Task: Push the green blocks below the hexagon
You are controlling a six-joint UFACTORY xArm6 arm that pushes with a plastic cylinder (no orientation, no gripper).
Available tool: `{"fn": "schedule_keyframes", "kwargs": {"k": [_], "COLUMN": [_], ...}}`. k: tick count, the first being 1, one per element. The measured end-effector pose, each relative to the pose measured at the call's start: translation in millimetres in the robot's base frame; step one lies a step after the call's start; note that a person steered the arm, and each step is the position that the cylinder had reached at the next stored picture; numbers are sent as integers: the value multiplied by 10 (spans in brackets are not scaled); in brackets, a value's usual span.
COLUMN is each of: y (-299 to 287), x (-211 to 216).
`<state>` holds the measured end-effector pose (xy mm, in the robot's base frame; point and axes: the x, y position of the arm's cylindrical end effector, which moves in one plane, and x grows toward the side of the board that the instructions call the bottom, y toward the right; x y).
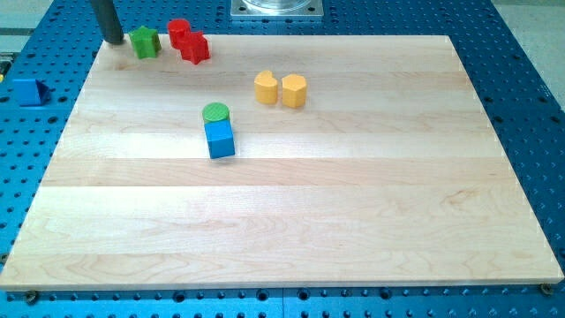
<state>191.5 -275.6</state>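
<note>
My tip (114,41) sits at the far left, just left of the green star-shaped block (146,41) — no jaws here, only a rod. The green cylinder (215,112) touches the blue cube (220,140); pushing risks dragging it, or the star knocking the red blocks (189,41) — the yellow hexagon (294,90) lies right.

you're looking at a pale wooden board (291,221) made of glued planks, lying on a blue perforated bench (530,79) that shows past all four board edges. at the bench's top edge, near the middle, sits a grey metal plate (276,9). a blue block (28,90) rests on the bench off the board's left edge, near the top-left corner. light is even, with soft short shadows and a faint sheen on the wood.
</note>
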Motion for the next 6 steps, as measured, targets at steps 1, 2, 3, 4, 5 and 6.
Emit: {"fn": "schedule_keyframes", "kwargs": {"k": [1, 2, 3, 4, 5, 6], "y": [257, 57, -285, 278, 721, 1000], "x": [701, 1191, 880, 292, 3, 794]}}
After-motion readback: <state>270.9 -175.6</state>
